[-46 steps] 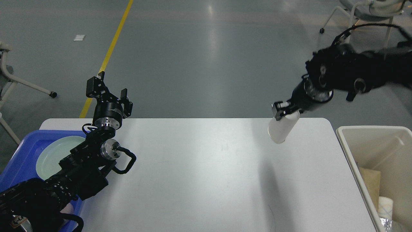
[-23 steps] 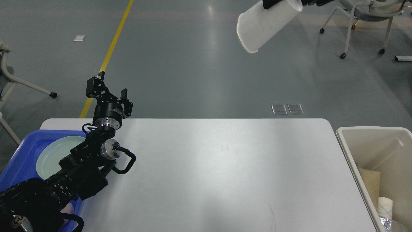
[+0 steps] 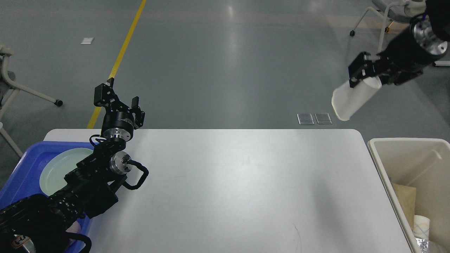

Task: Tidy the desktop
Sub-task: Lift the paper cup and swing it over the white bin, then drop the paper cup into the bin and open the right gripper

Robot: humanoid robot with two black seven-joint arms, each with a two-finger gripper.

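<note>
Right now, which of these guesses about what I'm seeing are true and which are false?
1. The right gripper holds a white cup. True.
2. The cup stands upright on the desktop. False: it hangs tilted in the air, beyond the desktop's far right corner.
3. A pale plate lies in the blue tray on the left. True.
4. The left gripper is gripping the plate. False: it is open, raised above the desktop's far left edge, holding nothing.
5. The beige bin on the right has nothing in it. False: a cup and something tan lie inside.
</note>
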